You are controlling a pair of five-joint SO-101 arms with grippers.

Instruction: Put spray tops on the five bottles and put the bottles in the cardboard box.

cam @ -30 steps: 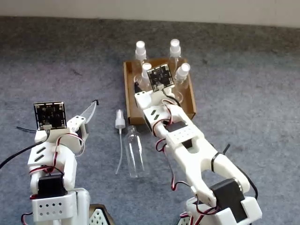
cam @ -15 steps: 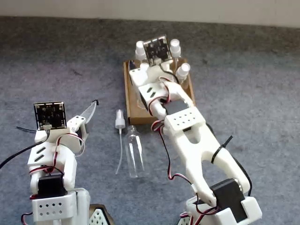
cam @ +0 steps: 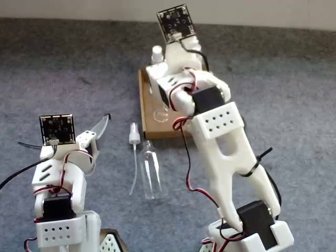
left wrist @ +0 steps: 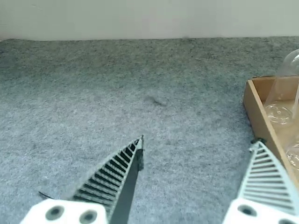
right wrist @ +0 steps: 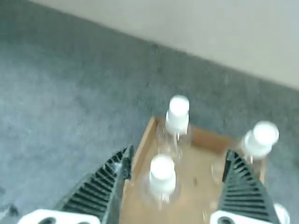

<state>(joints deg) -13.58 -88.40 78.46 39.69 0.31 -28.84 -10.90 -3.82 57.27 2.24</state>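
One clear bottle [cam: 149, 170] lies uncapped on the grey carpet [cam: 63, 68], between the two arms and just short of the cardboard box [cam: 142, 102]. Its long axis runs from the arm bases toward the box, with the open neck pointing at the box and the base toward the arms. The loose spray top [cam: 134, 135] lies just beside it on the left arm's side. White head is level with the bottle's neck, and the dip tube trails back toward the arm bases, roughly parallel to the bottle.

Box: capped bottles [right wrist: 177, 114] stand upright inside, white tops up. Three are clear in the right wrist view; a fourth white cap sits at the frame edge, can't tell more.

Right gripper [right wrist: 178, 154] hangs above the box, jaws spread wide, nothing held. Two of the capped bottles sit in line between its fingers, below them.

Left gripper [left wrist: 198, 140] is well above bare carpet beside the box, jaws wide apart, empty. The box's side wall is just past one finger.
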